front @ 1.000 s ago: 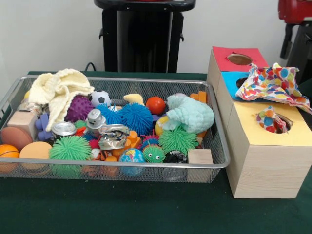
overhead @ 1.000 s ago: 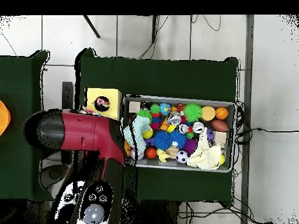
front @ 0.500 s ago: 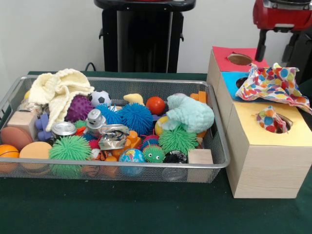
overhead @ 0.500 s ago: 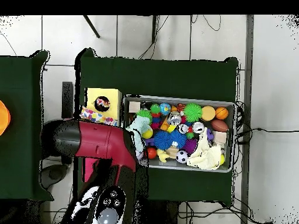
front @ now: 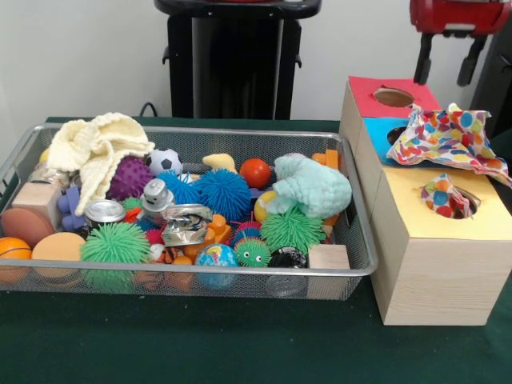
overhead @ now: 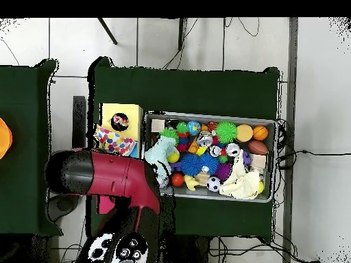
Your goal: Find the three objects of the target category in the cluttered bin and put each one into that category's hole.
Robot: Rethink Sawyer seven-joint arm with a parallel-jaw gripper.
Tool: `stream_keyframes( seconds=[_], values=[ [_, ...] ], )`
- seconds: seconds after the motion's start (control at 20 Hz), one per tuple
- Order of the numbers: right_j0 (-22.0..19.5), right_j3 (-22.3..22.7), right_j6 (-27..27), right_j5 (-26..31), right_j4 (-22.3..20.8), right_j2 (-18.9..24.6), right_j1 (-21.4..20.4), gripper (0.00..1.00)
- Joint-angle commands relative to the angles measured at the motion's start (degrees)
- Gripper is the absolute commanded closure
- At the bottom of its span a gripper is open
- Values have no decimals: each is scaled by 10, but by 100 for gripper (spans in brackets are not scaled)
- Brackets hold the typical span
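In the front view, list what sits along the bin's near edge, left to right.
Orange basketball → peach ball → green spiky ball → globe ball → small green spiky ball with eyes → wooden block.

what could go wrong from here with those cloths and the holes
The polka-dot cloth lies draped over the blue hole, so it may never drop in and it hides that opening. Another spotted cloth sits bunched in the yellow hole and could jam it. The end effector hangs open above the wooden box, close enough that it might snag the draped cloth.
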Motion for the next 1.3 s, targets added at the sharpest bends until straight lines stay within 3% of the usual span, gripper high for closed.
stream_keyframes(
  seconds=[0.05, 0.25, 0.6, 1.3],
  values=[
    [-1, 41, 71, 116, -26, 20, -73, 0],
    [-5, 43, 68, 135, -33, 19, -90, 0],
    [-36, 92, 41, 16, -27, 57, -46, 0],
    [-50, 116, 45, -93, -51, 93, 14, 0]
  ],
)
